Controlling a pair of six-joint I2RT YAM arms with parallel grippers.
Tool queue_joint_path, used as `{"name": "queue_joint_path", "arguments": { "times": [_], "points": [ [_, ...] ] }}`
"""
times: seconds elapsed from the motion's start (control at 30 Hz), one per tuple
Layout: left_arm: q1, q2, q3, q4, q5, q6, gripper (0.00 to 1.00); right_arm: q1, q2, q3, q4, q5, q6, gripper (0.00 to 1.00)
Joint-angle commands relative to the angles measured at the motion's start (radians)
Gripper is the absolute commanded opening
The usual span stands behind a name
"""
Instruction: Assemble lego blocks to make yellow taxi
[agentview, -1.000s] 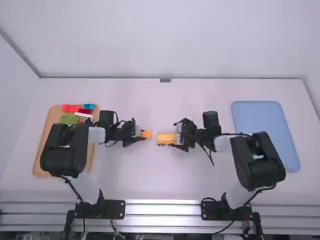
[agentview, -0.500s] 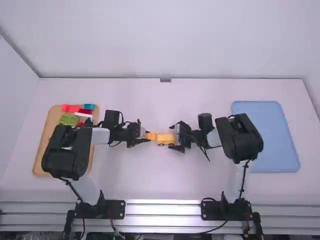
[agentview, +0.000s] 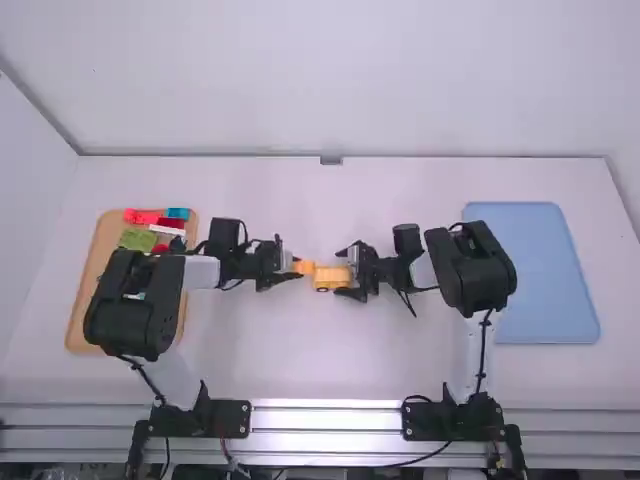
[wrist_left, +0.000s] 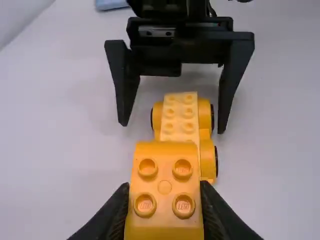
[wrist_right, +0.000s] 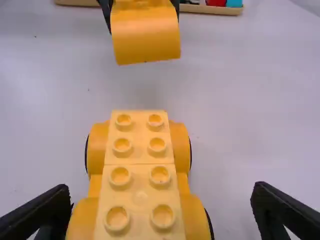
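So the white tabletop (agentview: 320, 365) takes up most of the high view, with a flat blue tray (agentview: 540, 260) over on the right and a tan tray (agentview: 84, 305) on the left, partly under the left arm (agentview: 135, 300). Right claw (agentview: 342, 273) is spread wide, one finger on each side of the yellow car base (wrist_right: 140, 190), and there's a gap on both sides, so it's not actually gripping anything. Left claw (agentview: 292, 268) is clamped on a yellow curved block (wrist_left: 165, 197), one finger pressed to either side. The car base is sitting on its wheels around the middle of the tabletop, lined up between the two claws. It's got two pale yellow studded bricks butted end to end along the top, and the rounded yellow wheel arches bulge out past them with a bit of black tire peeking out. The curved block is up off the tabletop near the end of the car base that faces the left claw, and the right wrist view shows the two apart. It has four studs on one face and a smooth curved side. Smallest stuff is the pile in the tan tray: green bricks (agentview: 137, 239), a teal brick (agentview: 178, 213), some red bricks (agentview: 142, 217) and a white brick (agentview: 166, 230).
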Motion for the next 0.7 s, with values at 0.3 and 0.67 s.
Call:
{"name": "queue_joint_path", "arguments": {
  "times": [0.3,0.67],
  "points": [
    [-0.044,-0.009,0.013,0.008,0.019,-0.025,0.08,-0.001,0.016,0.023,-0.124,0.023,-0.018,0.86],
    [-0.047,-0.009,0.013,0.016,0.022,-0.032,0.06,-0.001,0.016,0.040,-0.180,-0.014,-0.095,0.80]
  ]
}}
